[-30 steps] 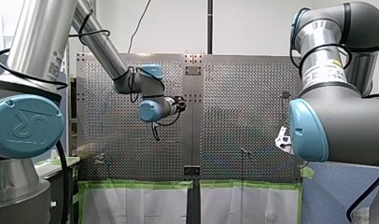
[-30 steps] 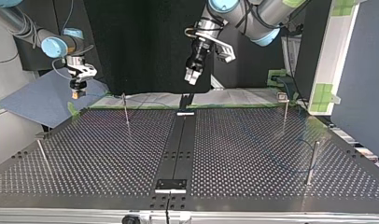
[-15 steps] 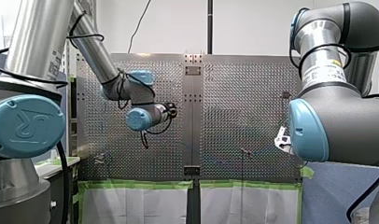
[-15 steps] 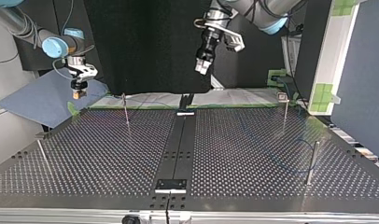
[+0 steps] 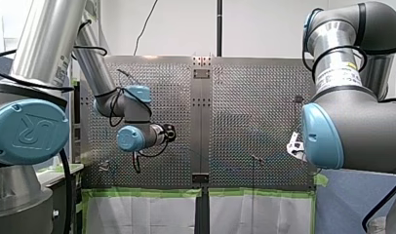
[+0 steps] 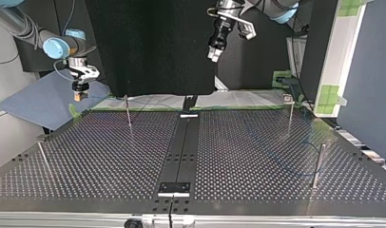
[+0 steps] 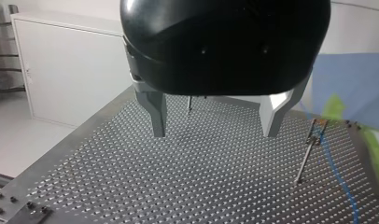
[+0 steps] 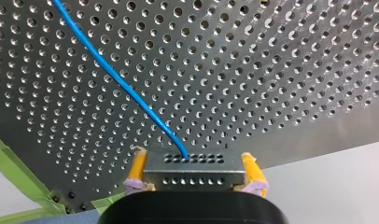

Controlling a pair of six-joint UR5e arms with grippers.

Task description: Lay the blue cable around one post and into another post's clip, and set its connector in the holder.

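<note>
Since a second ago my left arm has swung away from the table's middle, so that the left gripper [image 6: 214, 53] now sits higher and further toward the top view's right, well above the perforated table [image 6: 257, 156]. My right arm has not shifted. The routing looks to me mostly done. The blue cable [image 8: 117, 88] lies on the plate, with a bend around the near post at the top view's right. The connector [image 8: 191, 169] is still carried rather than seated in a holder. I take this as the retreat step, with the left arm backing away empty from the routed cable. In the left wrist view the cable runs along the plate just beside a slim post with a clip [image 7: 305, 156]. Whether it touches the clip, I cannot tell. The next move calls for keeping the left gripper clear of that thin line, while the right arm takes the connector to its holder. The left jaws stand wide apart, the metal fingers [image 7: 156, 114] bare, with nothing between them and touching nothing. The right gripper [image 6: 79, 95] hangs off the plate's far corner at the top view's left. Its yellow pads [image 8: 137, 168] are clamped on the two ends of the perforated metal connector, and the cable leaves that block's top face and trails out over the table.
</note>
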